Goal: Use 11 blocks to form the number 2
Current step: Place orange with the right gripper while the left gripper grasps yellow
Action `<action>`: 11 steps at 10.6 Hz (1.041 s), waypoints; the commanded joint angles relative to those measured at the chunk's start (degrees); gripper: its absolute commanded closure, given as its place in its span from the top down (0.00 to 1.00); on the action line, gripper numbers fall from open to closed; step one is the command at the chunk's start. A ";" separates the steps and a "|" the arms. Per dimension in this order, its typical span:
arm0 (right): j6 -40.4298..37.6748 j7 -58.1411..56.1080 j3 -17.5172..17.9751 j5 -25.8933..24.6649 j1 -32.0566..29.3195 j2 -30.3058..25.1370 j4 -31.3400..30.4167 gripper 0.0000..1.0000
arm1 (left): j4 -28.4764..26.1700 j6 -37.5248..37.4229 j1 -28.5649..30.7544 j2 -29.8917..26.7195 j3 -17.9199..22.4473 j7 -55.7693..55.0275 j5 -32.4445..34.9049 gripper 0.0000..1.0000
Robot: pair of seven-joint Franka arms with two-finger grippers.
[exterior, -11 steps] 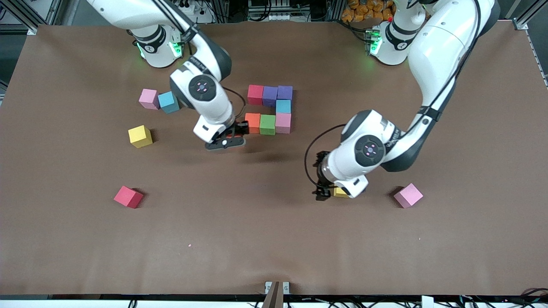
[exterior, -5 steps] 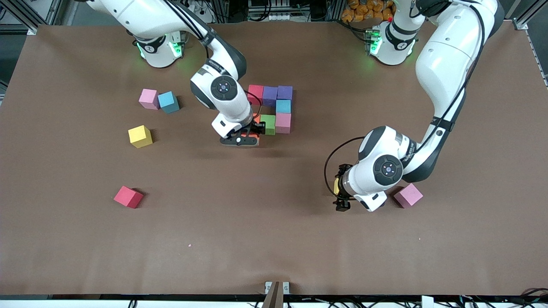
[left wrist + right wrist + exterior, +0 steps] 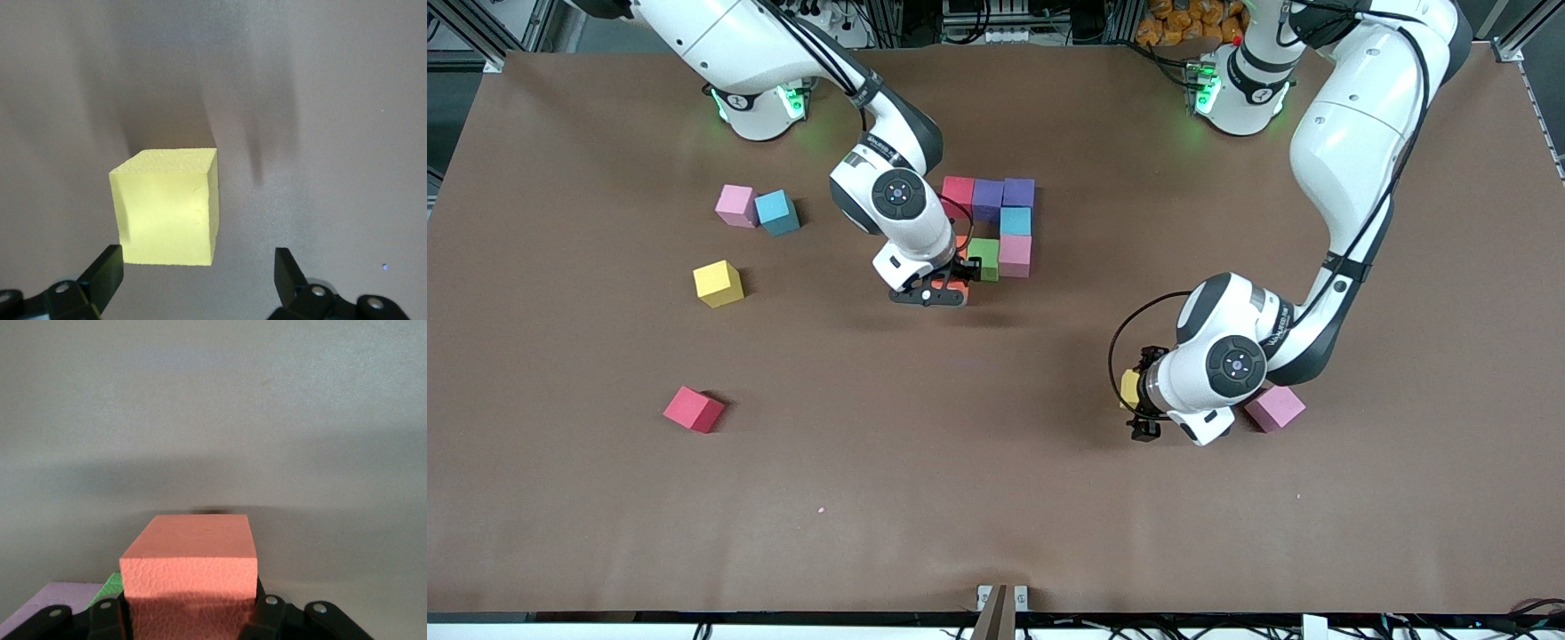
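Near the table's middle, the unfinished digit (image 3: 996, 222) lies as a red-purple-purple row, with a blue cube (image 3: 1015, 220) at six o'clock of its end purple, then pink and green (image 3: 983, 258) running toward nine o'clock. The right gripper (image 3: 947, 289) hangs at seven o'clock of the green, jaws clamped on an orange cube (image 3: 190, 563). Toward four o'clock from the digit, the left gripper (image 3: 1140, 407) hovers above a yellow cube (image 3: 167, 207) on the table, jaws spread wide and not touching it. A loose pink cube (image 3: 1276, 406) lies just beside that arm's wrist. Toward the right arm's end lie pink, blue, yellow and red strays (image 3: 694, 409).
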 commanded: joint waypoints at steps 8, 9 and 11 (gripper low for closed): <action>0.51 10.45 -0.33 -10.82 1.40 4.41 1.84 0.41 | -0.91 -3.58 -0.44 0.52 1.17 1.40 -0.39 1.00; 0.51 10.45 -0.42 -10.82 1.40 4.41 1.84 0.41 | -1.00 -3.58 -0.79 0.70 1.26 1.32 -0.30 1.00; 0.51 10.45 -0.42 -10.82 1.48 4.58 1.93 0.42 | -0.92 -3.58 -0.79 1.14 1.26 1.58 -0.30 1.00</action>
